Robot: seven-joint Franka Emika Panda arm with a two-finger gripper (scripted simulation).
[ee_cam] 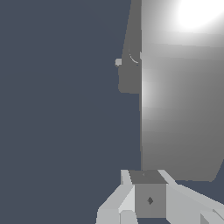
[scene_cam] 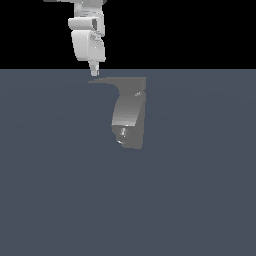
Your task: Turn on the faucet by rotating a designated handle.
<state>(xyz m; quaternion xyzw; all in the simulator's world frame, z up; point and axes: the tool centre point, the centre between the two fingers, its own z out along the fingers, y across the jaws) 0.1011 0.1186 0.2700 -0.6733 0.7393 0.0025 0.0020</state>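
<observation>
The faucet (scene_cam: 129, 114) is a small grey blocky body with a lighter curved front, standing on the floor at mid-scene. Its handle (scene_cam: 114, 81) is a thin dark blade sticking out from the top toward the exterior view's left and tapering to a point. My gripper (scene_cam: 94, 73) hangs straight down with its fingers together, just above the blade's pointed end; I cannot tell whether it touches. In the wrist view the gripper (ee_cam: 148, 176) sits at the near end of a broad lit grey surface, the handle (ee_cam: 179, 113), with the darker faucet body (ee_cam: 129, 74) beside it.
A flat blue-grey floor (scene_cam: 50, 180) spreads all around the faucet. The white arm (scene_cam: 88, 40) comes down from above, against a black background.
</observation>
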